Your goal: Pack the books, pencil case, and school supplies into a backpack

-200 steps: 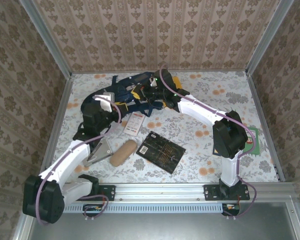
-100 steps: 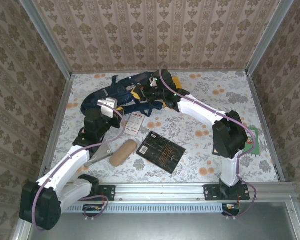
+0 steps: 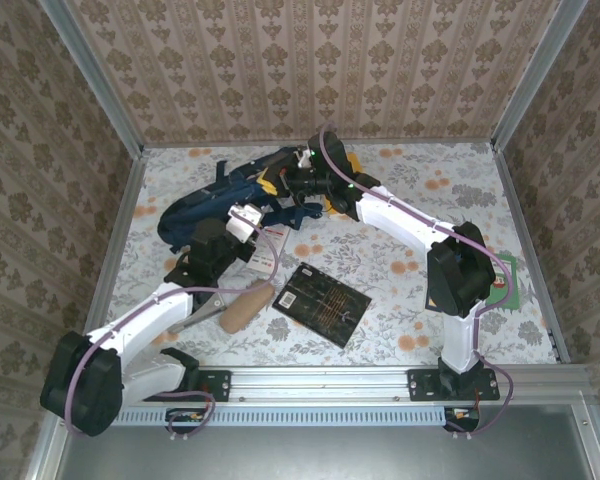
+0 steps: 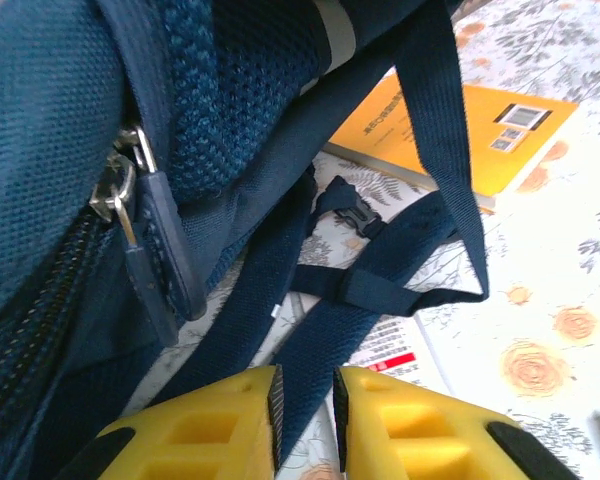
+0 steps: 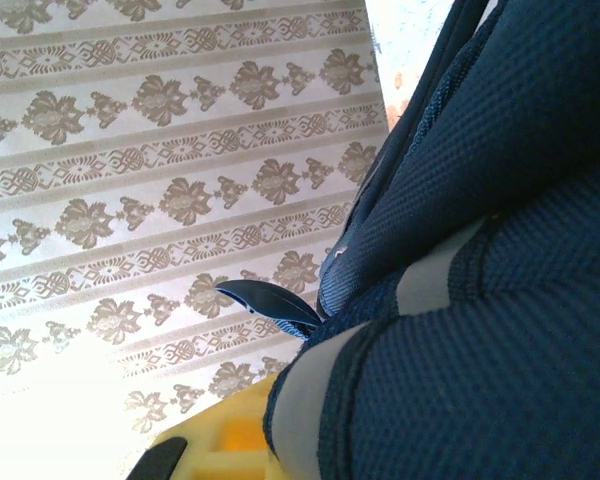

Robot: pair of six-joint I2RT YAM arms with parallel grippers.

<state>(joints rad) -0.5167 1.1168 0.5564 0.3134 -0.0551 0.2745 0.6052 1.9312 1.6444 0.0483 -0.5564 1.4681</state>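
The navy backpack (image 3: 205, 200) lies at the back left of the table. My left gripper (image 3: 245, 222) sits at its near edge, and in the left wrist view its yellow jaws (image 4: 305, 385) are slightly apart and empty, with a dark blue backpack strap (image 4: 330, 340) beyond them. My right gripper (image 3: 302, 182) is shut on the backpack's right end; blue fabric (image 5: 500, 300) drapes over its yellow finger (image 5: 220, 440). An orange-yellow book (image 4: 460, 130) lies beyond the straps. The white packet with red print (image 4: 395, 350) lies under the strap. The tan pencil case (image 3: 244, 306) and black book (image 3: 325, 303) lie in front.
A grey angular piece (image 3: 202, 305) lies partly under my left forearm. A green book (image 3: 508, 282) rests by the right wall behind my right arm. A zipper pull (image 4: 165, 250) hangs from the backpack close to my left gripper. Patterned walls enclose the table on three sides.
My left arm has swung right along the backpack's near edge and its jaws have narrowed. The backpack has bunched toward the right gripper.
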